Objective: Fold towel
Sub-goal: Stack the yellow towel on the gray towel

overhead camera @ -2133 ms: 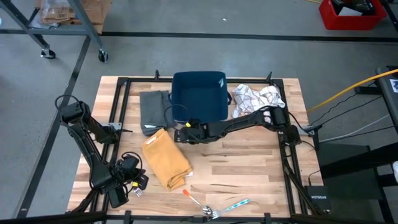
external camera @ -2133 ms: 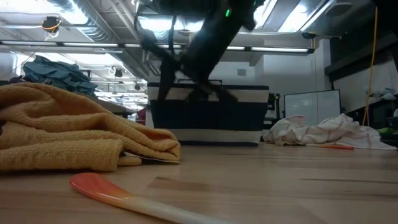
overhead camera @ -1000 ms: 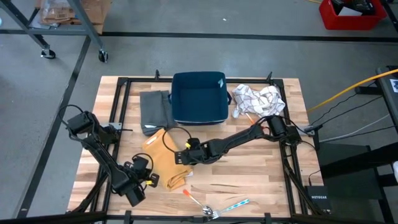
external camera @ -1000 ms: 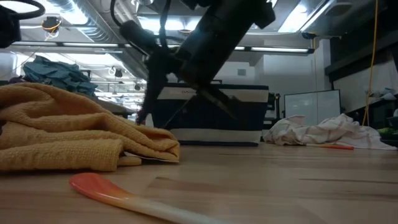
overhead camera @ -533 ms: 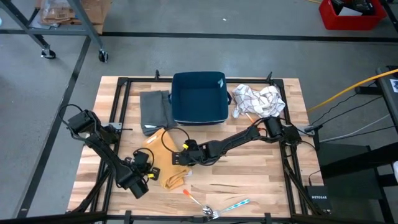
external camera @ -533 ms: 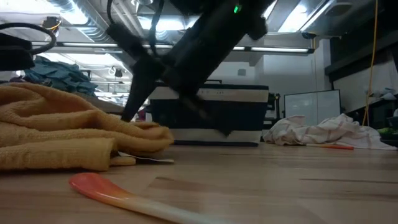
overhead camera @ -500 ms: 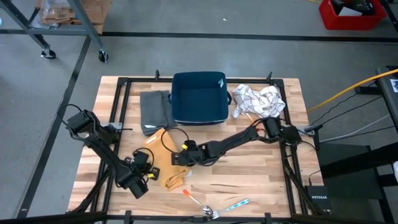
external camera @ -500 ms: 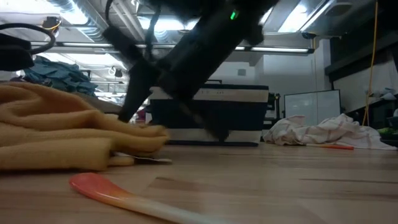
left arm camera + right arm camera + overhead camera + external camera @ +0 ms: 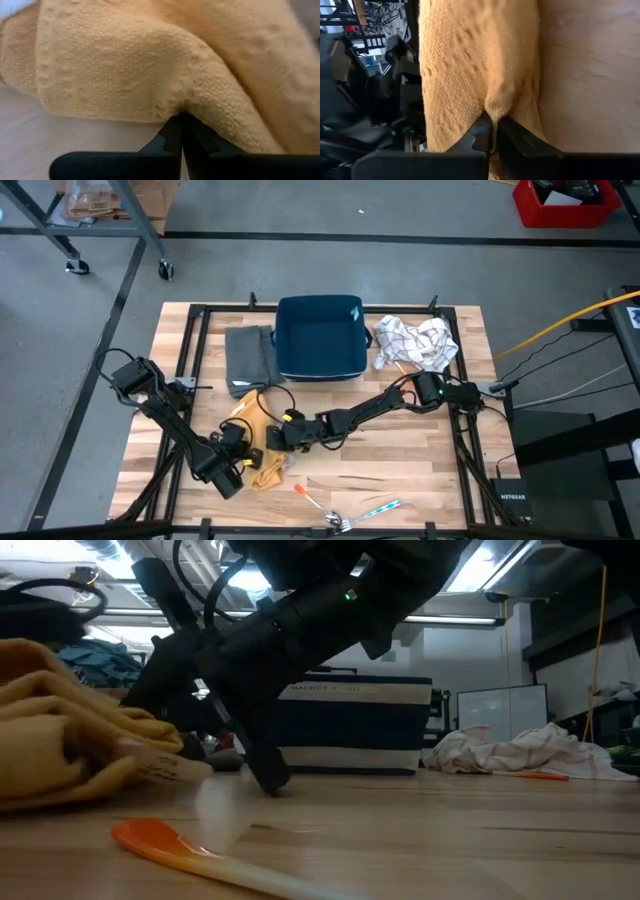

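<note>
The mustard-yellow towel (image 9: 262,470) lies bunched on the near left part of the table; in the low view the towel (image 9: 70,755) rises as a heap at the left. My left gripper (image 9: 240,444) is at the towel's left side and is shut, its tips pressing against it. My right gripper (image 9: 272,438) reaches across from the right, low over the towel's right side, and is shut on it. The two grippers stand close together with the towel between them. My left gripper's closed fingertips push against the towel (image 9: 195,97); the cloth puckers where the fingertips meet. Whether they have any cloth between them, one layer or several, I cannot tell. My right gripper (image 9: 494,125) pinches a gathered ridge of the towel (image 9: 502,102) between its fingers; the cloth creases into the pinch and spreads beyond it.
A folded grey cloth (image 9: 250,358) and a navy bin (image 9: 320,335) sit at the far side, with a white patterned cloth (image 9: 415,340) to the right. An orange-handled spoon (image 9: 300,492) and a blue-handled fork lie near the near edge. Bare wood lies right of the towel.
My right gripper has moved toward the table's left and near edge, down onto the towel, and has taken hold. My left gripper has moved toward the towel from the left. The towel's right end has drawn leftward, and the cloth has bunched into a narrower, taller heap.
</note>
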